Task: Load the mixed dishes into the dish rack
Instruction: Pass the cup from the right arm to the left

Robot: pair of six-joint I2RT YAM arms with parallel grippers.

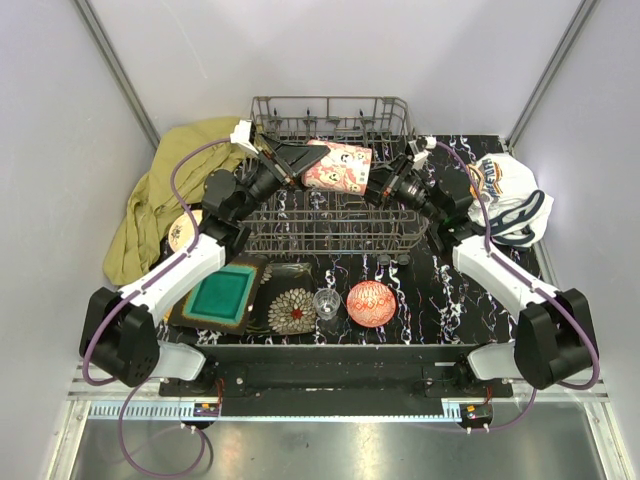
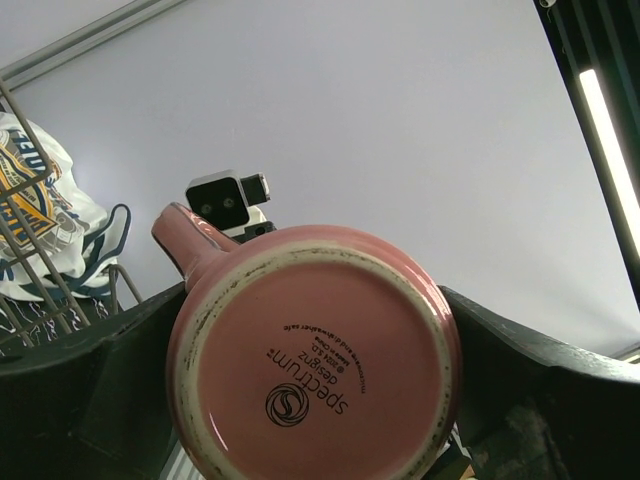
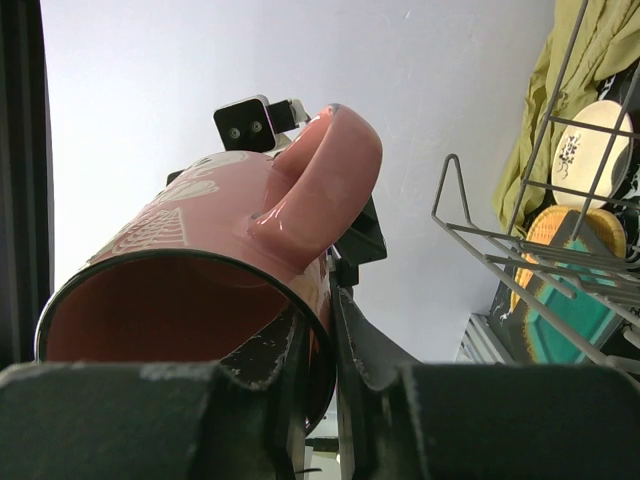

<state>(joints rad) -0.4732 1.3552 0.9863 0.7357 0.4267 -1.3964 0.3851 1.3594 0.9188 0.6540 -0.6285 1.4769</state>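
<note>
Right gripper (image 1: pixel 378 182) is clenching the rim of the pink ceramic cup (image 1: pixel 338 167), one finger inside the mouth and one outside, from the cup's 3 o'clock. Left gripper (image 1: pixel 308 160) is standing fully spread, straddling the cup's base from 9 o'clock; contact cannot be confirmed. The cup is hanging on its side over the large grey wire dish rack (image 1: pixel 320 228). At the rack's 6 o'clock, a teal square plate (image 1: pixel 222 295), dark floral plate (image 1: pixel 292 310), clear glass (image 1: pixel 326 303) and red bowl (image 1: pixel 371 303) are sitting on the black marbled table (image 1: pixel 440 290).

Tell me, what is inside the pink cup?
One finger of the right gripper sits inside the pink cup, clamping its rim. The cup's inner bottom is hidden.
</note>
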